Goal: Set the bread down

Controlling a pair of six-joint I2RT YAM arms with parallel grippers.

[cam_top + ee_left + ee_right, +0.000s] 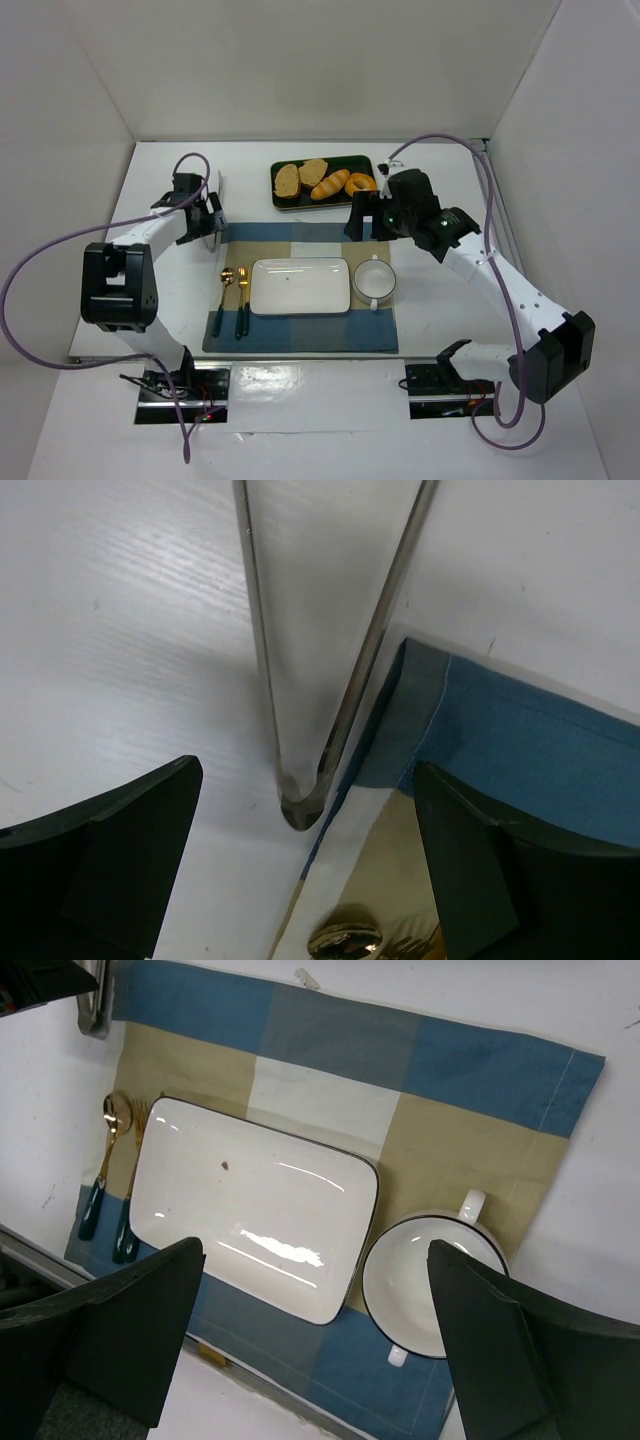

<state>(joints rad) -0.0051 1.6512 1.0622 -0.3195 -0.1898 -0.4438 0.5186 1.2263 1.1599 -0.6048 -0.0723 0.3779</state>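
Two bread slices lie on the dark green tray (360, 162) at the back. The left, golden-brown slice with a darker crust looks like the bread (287, 180); a paler slice (313, 171) lies beside it. My left gripper (205, 222) hovers at the placemat's far left corner. It stands open (305, 780) with nothing held, just above the closed end of metal tongs (262, 660). My right gripper (365, 222) is between the tray and the placemat. It is also open (315, 1250) and empty, looking down on the white rectangular plate (250, 1200).
A checked blue and tan placemat (300, 335) carries the white plate (300, 285), a white two-handled bowl (374, 280), and a gold spoon (227, 290) and fork (242, 292). An orange roll (330, 184) and another pastry (360, 182) share the tray. White walls enclose the table.
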